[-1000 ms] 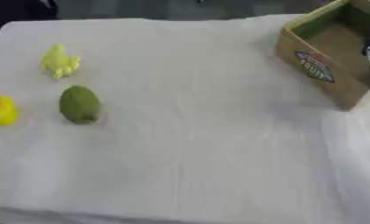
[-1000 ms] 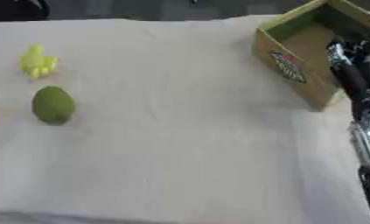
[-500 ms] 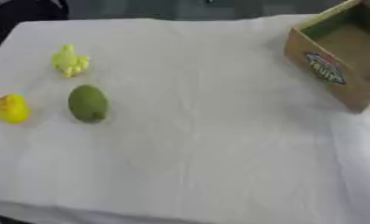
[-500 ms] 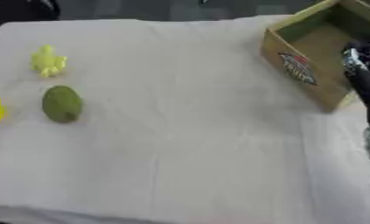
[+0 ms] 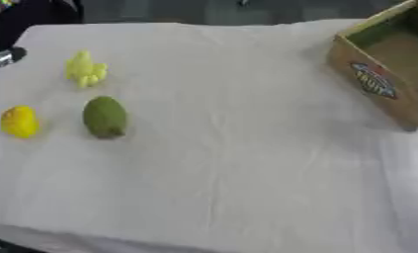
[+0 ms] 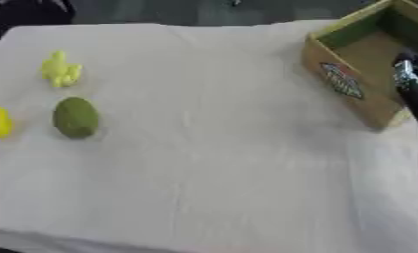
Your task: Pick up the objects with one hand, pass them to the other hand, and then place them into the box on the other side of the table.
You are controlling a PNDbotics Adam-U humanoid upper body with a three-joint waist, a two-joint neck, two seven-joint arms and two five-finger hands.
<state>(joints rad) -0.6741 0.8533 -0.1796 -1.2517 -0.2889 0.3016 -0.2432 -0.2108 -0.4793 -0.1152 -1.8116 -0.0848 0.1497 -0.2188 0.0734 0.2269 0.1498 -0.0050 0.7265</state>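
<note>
Three objects lie on the white cloth at the left. A green oval fruit (image 5: pixel 104 117) is nearest the middle, a small yellow fruit (image 5: pixel 19 121) is to its left, and a pale yellow-green bunch (image 5: pixel 84 69) lies behind them. The open wooden box (image 5: pixel 374 81) stands at the far right, tilted in view, and no object shows inside it. My right hand (image 6: pixel 410 91) shows as a black and silver strip at the right edge, beside the box's near corner. A silver and black piece of my left hand (image 5: pixel 3 57) juts in at the left edge, to the left of the bunch. Neither hand touches an object.
The white cloth (image 5: pixel 229 163) covers the whole table, wrinkled, with a wide bare stretch between the fruit and the box. The box carries a printed diamond-shaped label (image 5: pixel 373 80) on its side. The table's near edge runs along the bottom of the view.
The whole picture has shifted, so the camera moved. The fruit and the box lie as before. My right hand has stayed almost still by the box.
</note>
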